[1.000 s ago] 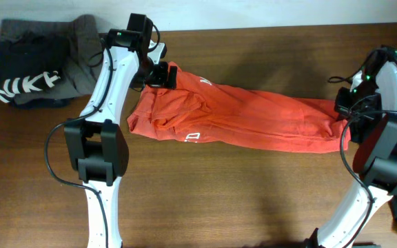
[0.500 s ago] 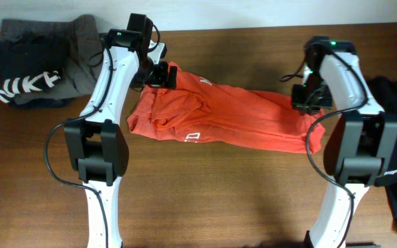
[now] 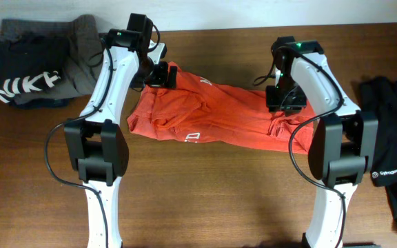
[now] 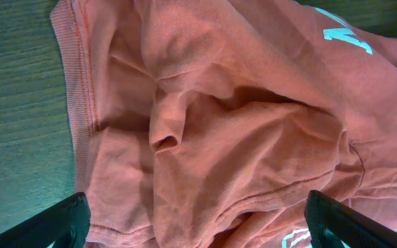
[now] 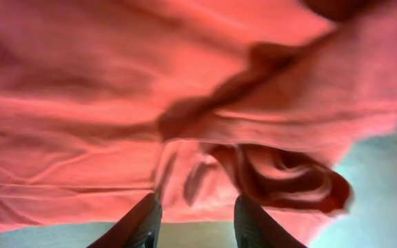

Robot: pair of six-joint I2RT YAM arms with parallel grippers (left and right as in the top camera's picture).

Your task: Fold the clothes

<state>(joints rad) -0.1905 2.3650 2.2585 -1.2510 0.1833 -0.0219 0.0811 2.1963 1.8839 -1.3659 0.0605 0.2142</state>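
Our right gripper (image 3: 284, 102) has swung in from the table's (image 3: 219, 200) right edge, pulling the far end of the shirt (image 3: 212, 117) along. The shirt now lies shorter across the middle of the table, with its right end bunched under that gripper. The right jaws stand partly apart, and the wrist view shows fabric beneath them but none pinched between. Our left gripper (image 3: 161, 74) is spread wide, grips nothing, and hangs over the shirt's left end near the rear edge.

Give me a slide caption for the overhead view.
Red-orange shirt lying across a wooden table, left hand at one end, right hand above the bunched other end.
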